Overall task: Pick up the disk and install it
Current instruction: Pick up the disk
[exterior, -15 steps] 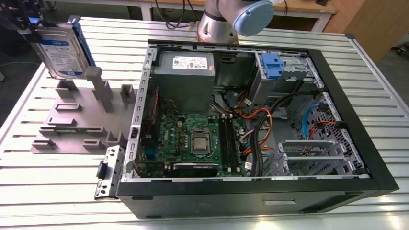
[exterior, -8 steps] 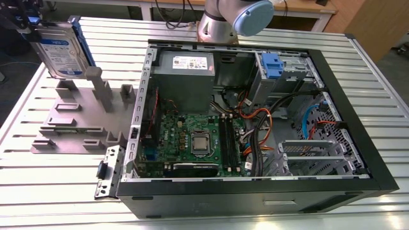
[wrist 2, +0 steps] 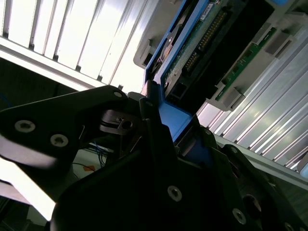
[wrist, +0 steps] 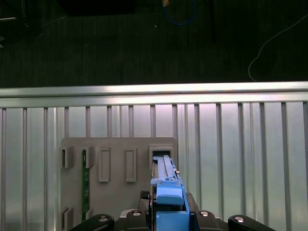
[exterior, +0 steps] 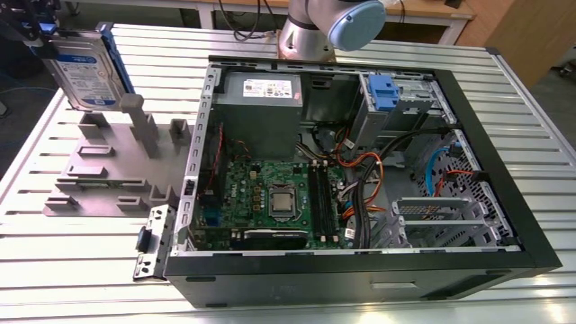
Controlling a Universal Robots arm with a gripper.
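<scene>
Exterior view: flat silver disk (exterior: pixel 83 71) with white-and-blue label and blue plastic frame on its edges, hanging upright at the exterior view's left, gripped from above by black two-finger claw (exterior: pixel 38 30)

Claw closed tight on the blue frame at the disk's top end, nothing else in it. Same in both wrist views: dark jaws pinching the frame, drive body (wrist 2: pixel 211 48) sticking out beyond them, frame edge-on (wrist: pixel 166 178) over the holder

Below: grey slotted plastic holder (exterior: pixel 99 182) on slatted aluminium table (exterior: pixel 72 270). Disk's lower edge near the tops of the holder's posts; cannot tell whether fully clear of its slot

Well apart from open black computer case (exterior: pixel 508 169), lying on its side towards the exterior view's right

Step, as judged: pick-up done or at its very end, grasp looking secure; install not begun

Install, as judged, calls for:
- a firm clamp, no slip on the plastic frame
- clearance over the case wall
- disk turned to match a bay near silver metal drive cage (exterior: pixel 432 216); which bay, cannot tell
- care around orange and black cables (exterior: pixel 369 169) beside the bays, snag risk

Small blue plastic clip (exterior: pixel 382 91) already sitting in the upper bay
</scene>
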